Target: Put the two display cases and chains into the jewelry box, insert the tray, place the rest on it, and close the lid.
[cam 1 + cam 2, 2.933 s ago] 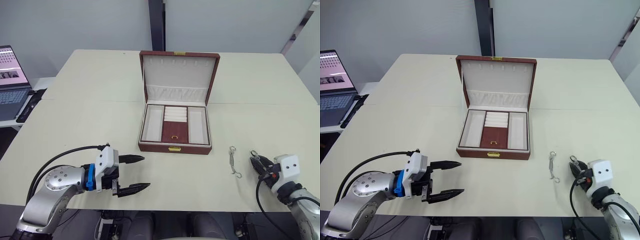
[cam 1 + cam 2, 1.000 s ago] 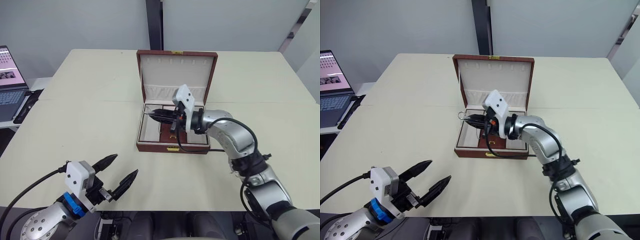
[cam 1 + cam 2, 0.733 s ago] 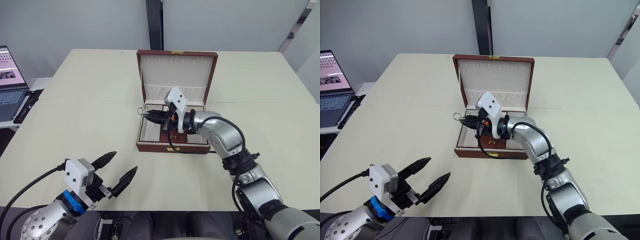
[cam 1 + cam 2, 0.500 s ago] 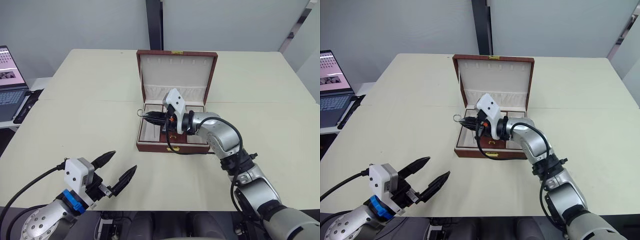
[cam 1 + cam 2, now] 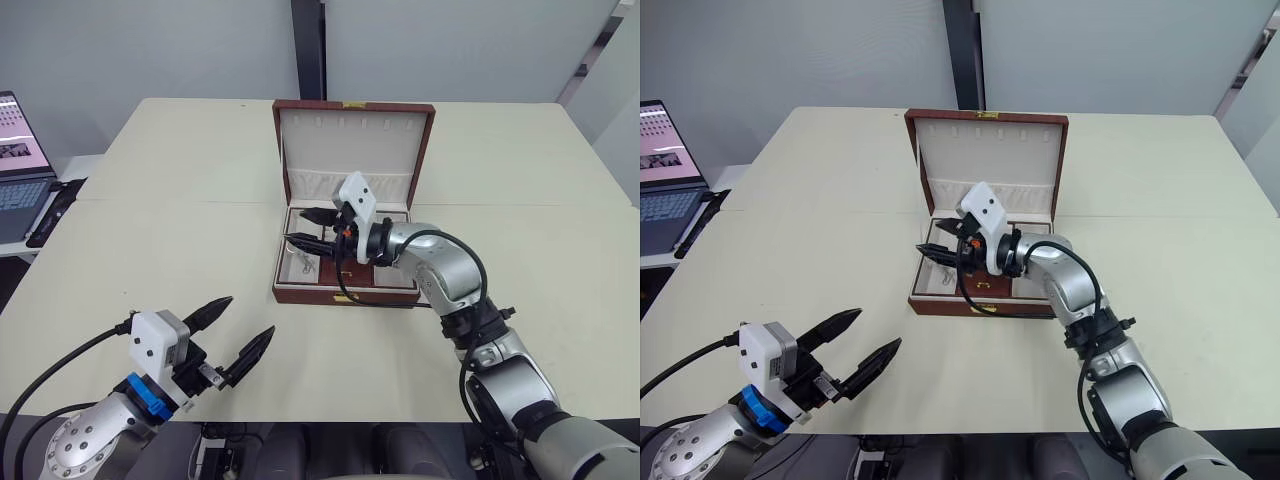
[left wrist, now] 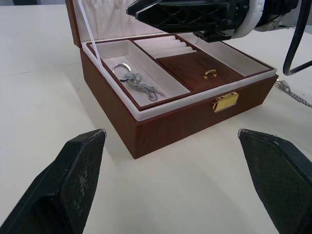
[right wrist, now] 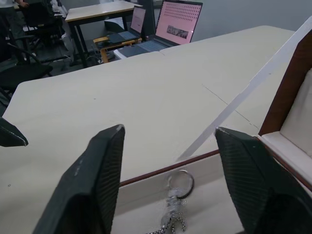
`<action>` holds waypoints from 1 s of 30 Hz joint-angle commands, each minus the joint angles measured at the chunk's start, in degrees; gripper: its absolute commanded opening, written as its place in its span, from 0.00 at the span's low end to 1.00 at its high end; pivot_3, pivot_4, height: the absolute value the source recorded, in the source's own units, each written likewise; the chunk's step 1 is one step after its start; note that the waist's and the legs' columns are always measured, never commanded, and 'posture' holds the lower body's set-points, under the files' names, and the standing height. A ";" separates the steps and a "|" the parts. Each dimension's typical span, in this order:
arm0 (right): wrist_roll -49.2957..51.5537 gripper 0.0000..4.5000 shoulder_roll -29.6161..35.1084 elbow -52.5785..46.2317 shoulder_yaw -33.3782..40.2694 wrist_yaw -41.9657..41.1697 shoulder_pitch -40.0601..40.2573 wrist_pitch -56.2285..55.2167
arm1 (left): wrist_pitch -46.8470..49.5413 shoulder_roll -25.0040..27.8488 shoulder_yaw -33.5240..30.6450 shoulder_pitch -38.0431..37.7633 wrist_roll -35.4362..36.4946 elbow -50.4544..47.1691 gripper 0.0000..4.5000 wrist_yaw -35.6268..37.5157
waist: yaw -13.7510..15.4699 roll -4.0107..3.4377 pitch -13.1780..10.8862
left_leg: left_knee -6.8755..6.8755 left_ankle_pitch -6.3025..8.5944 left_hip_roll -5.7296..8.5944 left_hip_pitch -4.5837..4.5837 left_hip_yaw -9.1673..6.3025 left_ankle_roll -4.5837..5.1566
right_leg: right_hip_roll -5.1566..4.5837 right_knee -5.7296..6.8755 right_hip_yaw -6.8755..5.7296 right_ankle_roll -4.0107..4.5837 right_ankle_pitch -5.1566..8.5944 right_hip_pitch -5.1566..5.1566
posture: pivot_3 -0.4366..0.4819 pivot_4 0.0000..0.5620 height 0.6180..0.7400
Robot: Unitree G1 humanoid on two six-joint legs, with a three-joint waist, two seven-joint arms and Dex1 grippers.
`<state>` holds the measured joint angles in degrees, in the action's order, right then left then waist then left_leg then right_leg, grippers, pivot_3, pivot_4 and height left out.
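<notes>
The jewelry box (image 5: 300, 293) stands open in the middle of the table, its lid (image 5: 350, 140) upright behind it. The tray (image 6: 197, 64) sits inside. One silver chain (image 6: 135, 81) lies loosely piled in the tray's left compartment. My right gripper (image 5: 310, 227) hovers open just above that chain (image 7: 173, 214), holding nothing. A second chain (image 6: 292, 92) rests on the table right of the box. My left gripper (image 5: 245, 320) is open and empty near the front left, well short of the box. The two display cases are hidden.
A laptop (image 5: 15, 150) sits on a side table to the far left. The cream table (image 5: 180, 230) is bare around the box except for the second chain. My right arm (image 5: 450, 275) reaches across the box's right front corner.
My right gripper has opened and let go of the chain, which now lies in the tray's left compartment. The left arm has hardly moved.
</notes>
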<state>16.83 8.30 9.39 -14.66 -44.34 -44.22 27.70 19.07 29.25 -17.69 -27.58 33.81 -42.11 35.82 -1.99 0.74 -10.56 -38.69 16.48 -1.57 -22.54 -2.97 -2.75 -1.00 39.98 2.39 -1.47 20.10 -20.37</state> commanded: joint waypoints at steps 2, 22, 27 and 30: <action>0.13 0.99 0.29 -2.80 1.74 0.26 -0.18 -1.33 | 1.30 1.50 -0.07 2.24 1.28 -0.74 1.00 0.03 | 0.02 0.00 0.00 | 0.00 0.00 0.00 0.00 -0.01 0.00 | 0.00 0.00 -0.01 0.00 0.00 0.00 | 0.48 0.27 1.00; 7.55 0.99 33.28 -11.72 20.51 -17.98 20.23 -2.99 | 6.10 17.73 -12.82 16.38 5.78 22.54 1.00 12.23 | -0.02 0.04 -0.09 | 0.02 0.00 0.00 -0.07 -0.03 0.01 | 0.02 -0.04 -0.06 0.00 0.00 -0.02 | 0.48 0.27 1.00; 8.12 0.99 39.06 -10.61 27.20 -18.45 28.01 -3.93 | 5.54 21.78 -14.91 19.58 3.95 29.20 1.00 15.11 | 0.05 0.06 -0.11 | 0.03 0.00 0.02 -0.10 0.03 0.01 | -0.01 -0.07 -0.01 0.00 0.00 -0.04 | 0.48 0.27 1.00; 8.37 0.99 40.15 -10.29 29.52 -18.14 30.72 -4.19 | 5.91 23.36 -15.73 21.35 3.70 32.03 1.00 16.62 | 0.03 0.07 -0.11 | 0.03 0.00 -0.02 -0.06 0.07 0.01 | 0.00 -0.04 0.02 0.00 0.00 -0.03 | 0.48 0.27 1.00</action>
<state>24.12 47.39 0.19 12.46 -62.40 -13.85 24.58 25.66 51.24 -30.88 -7.05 37.63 -10.72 51.40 -1.96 0.81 -10.67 -38.66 16.48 -1.57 -22.60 -2.92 -2.74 -1.00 39.95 2.40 -1.47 20.10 -20.38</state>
